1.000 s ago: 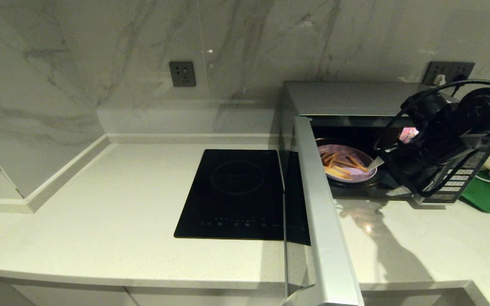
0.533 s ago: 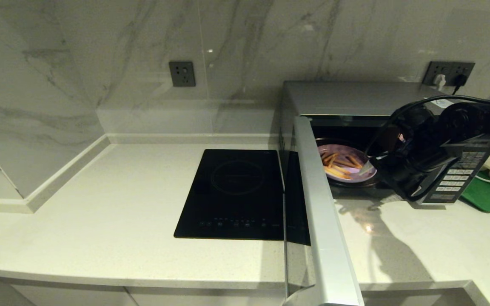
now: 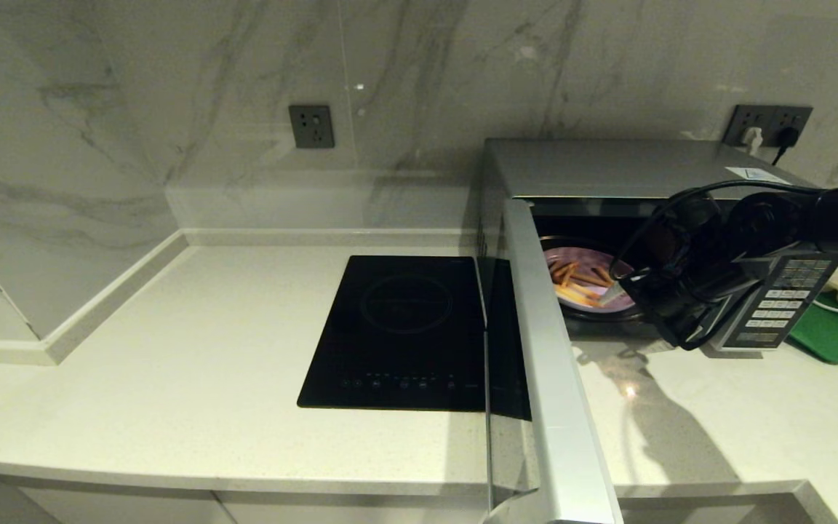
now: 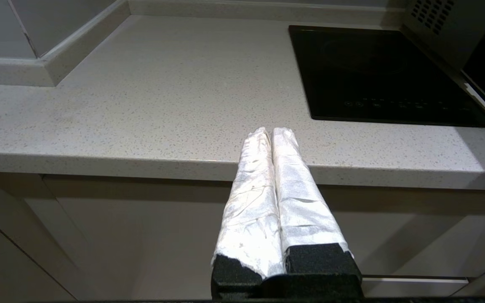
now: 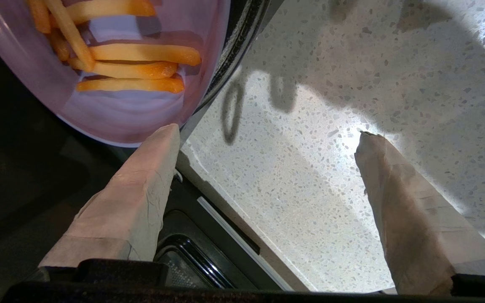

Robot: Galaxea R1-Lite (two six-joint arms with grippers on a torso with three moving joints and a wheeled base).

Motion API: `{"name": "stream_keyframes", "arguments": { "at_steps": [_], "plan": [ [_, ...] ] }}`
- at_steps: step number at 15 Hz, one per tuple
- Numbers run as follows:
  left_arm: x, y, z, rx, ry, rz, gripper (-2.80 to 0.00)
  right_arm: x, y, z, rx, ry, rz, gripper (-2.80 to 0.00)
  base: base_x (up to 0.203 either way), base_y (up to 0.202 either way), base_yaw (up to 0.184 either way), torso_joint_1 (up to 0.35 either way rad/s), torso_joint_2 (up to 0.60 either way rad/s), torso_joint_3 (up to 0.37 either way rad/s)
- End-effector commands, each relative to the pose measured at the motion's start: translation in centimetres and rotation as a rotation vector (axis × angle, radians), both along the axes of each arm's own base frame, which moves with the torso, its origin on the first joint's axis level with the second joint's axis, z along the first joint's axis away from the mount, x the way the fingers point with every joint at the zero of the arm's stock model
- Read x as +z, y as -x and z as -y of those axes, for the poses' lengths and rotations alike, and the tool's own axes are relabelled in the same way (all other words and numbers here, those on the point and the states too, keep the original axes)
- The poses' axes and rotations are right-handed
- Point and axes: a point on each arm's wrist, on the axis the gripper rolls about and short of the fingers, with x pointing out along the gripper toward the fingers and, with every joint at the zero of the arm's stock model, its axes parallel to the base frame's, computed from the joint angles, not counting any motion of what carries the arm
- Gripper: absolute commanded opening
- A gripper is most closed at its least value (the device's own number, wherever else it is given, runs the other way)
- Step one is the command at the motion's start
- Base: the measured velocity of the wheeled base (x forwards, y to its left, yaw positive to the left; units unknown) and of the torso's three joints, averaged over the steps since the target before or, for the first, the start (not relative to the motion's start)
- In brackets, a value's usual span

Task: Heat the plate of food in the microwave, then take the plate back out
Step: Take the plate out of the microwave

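Bench (image 3: pixel 172 378) of pale speckled stone runs across your view, and nearest you, higher than its front edge, one left gripper (image 4: pixel 273 131) is parked with its two white-wrapped fingers pressed together, holding nothing. On the bench you have one flat black induction hob (image 3: pixel 401 331) with a single ring marked on its glass. Just right of the hob, one silver-trimmed dark glass microwave door (image 3: pixel 546 378) stands swung wide open toward you, edge-on, and it walls off the hob side from the oven's mouth.

Beyond the door you see one boxy silver-grey microwave (image 3: pixel 608 167) with a black keypad panel (image 3: pixel 779 306) on its right. Inside the cavity sits one round pale-lilac plate of thin yellow-orange fries (image 3: pixel 586 285), resting on the turntable near the front opening. Your one working right gripper (image 5: pixel 267 132) is at that opening with its two taped fingers spread wide apart and gripping nothing: one fingertip (image 5: pixel 164 139) lies right at the plate's near rim, the other is out over the bench in front of the oven. The black arm and its looping cable cover part of the keypad and the cavity's right side.

Farther right lies one green tray (image 3: pixel 837 336). On the marble back wall you can count two grey outlet plates, one (image 3: pixel 311 126) above the hob and one (image 3: pixel 768 125) behind the microwave.
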Motion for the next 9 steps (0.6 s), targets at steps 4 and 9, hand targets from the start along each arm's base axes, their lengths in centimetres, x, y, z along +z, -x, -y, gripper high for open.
{"name": "stream_keyframes", "arguments": {
  "at_steps": [4,9],
  "plan": [
    [0.00,0.00,0.00,0.001,0.001,0.000,-2.80,-0.89,-0.40,-0.17,-0.001,-0.003,-0.021,0.00,0.000,0.000,0.000,0.000,0.00,0.000],
    [0.00,0.00,0.00,0.001,0.001,0.000,-2.80,-0.84,-0.83,-0.14,-0.003,-0.006,0.016,0.00,0.000,0.000,0.000,0.000,0.00,0.000]
  ]
}}
